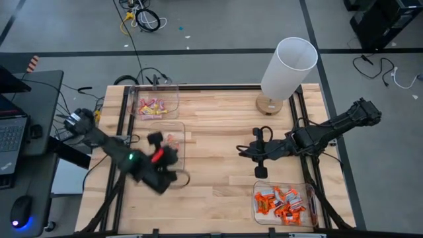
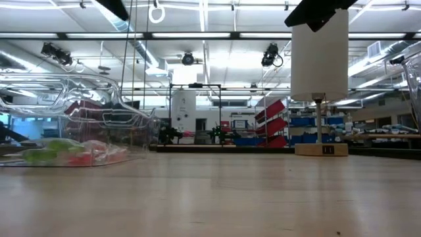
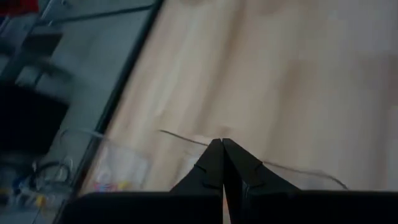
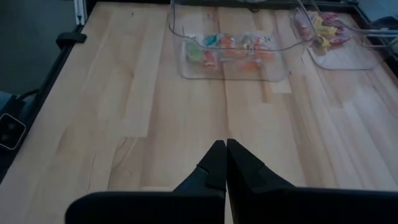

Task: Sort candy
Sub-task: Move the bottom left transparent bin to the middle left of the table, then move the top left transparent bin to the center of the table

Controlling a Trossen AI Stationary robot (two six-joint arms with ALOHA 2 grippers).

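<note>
The candy lies sorted in three clear bins. Pink and yellow pieces (image 1: 151, 104) fill the far left bin. Pale pieces with green and red (image 4: 231, 50) lie in the middle bin (image 1: 175, 140), which also shows at the left of the low view (image 2: 66, 151). Orange pieces (image 1: 284, 201) fill the near right bin. My left gripper (image 3: 222, 148) is shut with nothing in it; it hangs, blurred, over the near end of the middle bin (image 1: 170, 173). My right gripper (image 4: 225, 148) is shut too, above bare table at centre right (image 1: 250, 152), and points at the middle bin.
A tall white cylinder (image 1: 289, 65) stands on a wooden base at the far right of the table (image 2: 319, 52). Bare wood lies between the two grippers (image 1: 215, 158). A dark metal frame (image 1: 122, 119) runs along the table's edges.
</note>
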